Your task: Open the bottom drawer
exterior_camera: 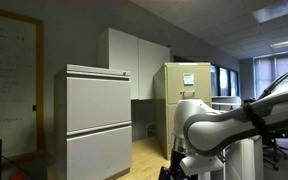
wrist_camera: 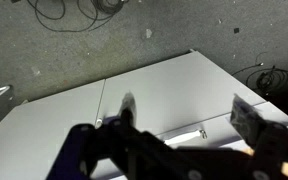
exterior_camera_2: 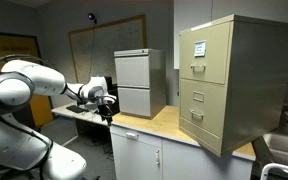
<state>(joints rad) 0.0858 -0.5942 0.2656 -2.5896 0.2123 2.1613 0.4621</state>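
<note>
The plain tan metal bottom drawer (exterior_camera_2: pixel 202 130) of the narrow beige filing cabinet (exterior_camera_2: pixel 234 80) sits shut at the right, on the wooden counter (exterior_camera_2: pixel 154 124). The black gripper (exterior_camera_2: pixel 106 107) hovers well apart to the left, jaws spread, grasping nothing.

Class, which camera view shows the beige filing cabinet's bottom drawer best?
An exterior view shows the bottom drawer whole, its front unobstructed and shut. In an exterior view the robot arm hides the lower part of the filing cabinet. The wrist view misses it.
</note>
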